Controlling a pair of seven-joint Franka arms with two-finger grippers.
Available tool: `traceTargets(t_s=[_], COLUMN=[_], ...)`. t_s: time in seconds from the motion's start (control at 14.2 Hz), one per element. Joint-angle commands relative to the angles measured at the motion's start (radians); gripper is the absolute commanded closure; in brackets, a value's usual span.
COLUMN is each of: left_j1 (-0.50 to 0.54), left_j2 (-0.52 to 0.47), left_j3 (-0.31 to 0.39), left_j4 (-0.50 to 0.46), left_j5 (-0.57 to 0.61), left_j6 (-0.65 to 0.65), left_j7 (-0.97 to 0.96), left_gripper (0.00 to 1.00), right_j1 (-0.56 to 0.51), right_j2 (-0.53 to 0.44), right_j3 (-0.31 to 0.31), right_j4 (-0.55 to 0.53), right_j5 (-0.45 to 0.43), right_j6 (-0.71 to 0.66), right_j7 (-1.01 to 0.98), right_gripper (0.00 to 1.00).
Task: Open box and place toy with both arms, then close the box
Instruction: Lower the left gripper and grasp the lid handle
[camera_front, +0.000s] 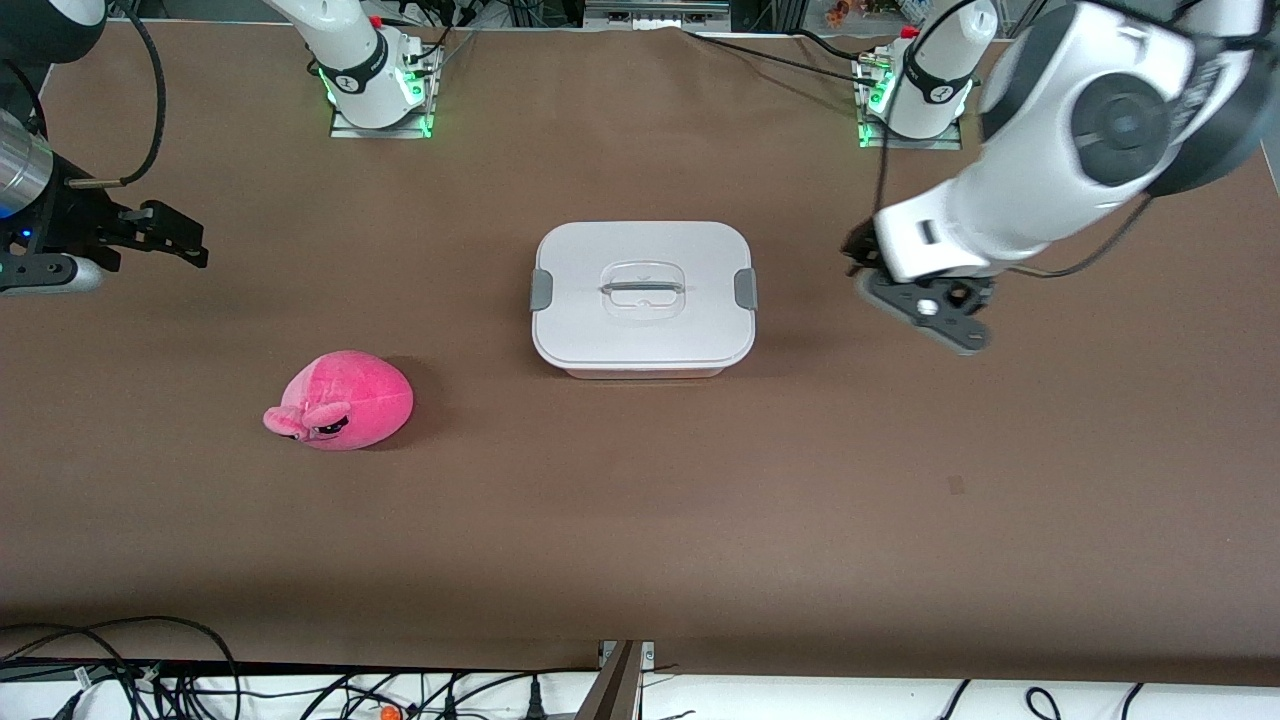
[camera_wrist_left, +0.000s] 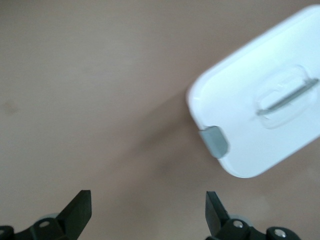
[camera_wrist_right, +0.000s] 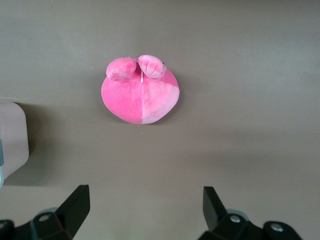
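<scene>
White-lidded box (camera_front: 643, 296) mid-table, grey clips, lid on. Hot-pink plush toy (camera_front: 342, 400) nearer the camera, toward my right arm's end. My left gripper (camera_front: 925, 305) beside the box, my right gripper (camera_front: 150, 235) over bare table — both spread wide, empty.

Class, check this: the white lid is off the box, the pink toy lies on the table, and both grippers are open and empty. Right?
Not quite: the front view shows the white lid on the box, closed. The toy lies on the table; the left gripper and right gripper are open, empty.
</scene>
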Motion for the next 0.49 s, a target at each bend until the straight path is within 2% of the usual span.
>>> traceTargets(t_s=[0.0,0.28,0.42], left_j1=[-0.086,-0.229,-0.273], left_j2=[0.061,0.156,0.178], left_j3=[-0.029,-0.026,-0.027], left_j4=[0.036,0.054,0.053], left_j5=[0.0,0.018,0.084], left_j6=[0.005,0.207,0.238], left_j7=[0.03,0.255,0.322], left_gripper=[0.0,0.0,0.0], right_j1=[-0.005,0.004,0.006], right_j2=[0.007,0.005,0.005], right_j3=[0.014,0.014,0.015], right_j4=[0.017,0.015,0.015], right_j5=[-0.003,-0.002,-0.002], right_j6=[0.006,0.003,0.001], right_j7=[0.003,0.003,0.003], right_gripper=[0.0,0.0,0.0])
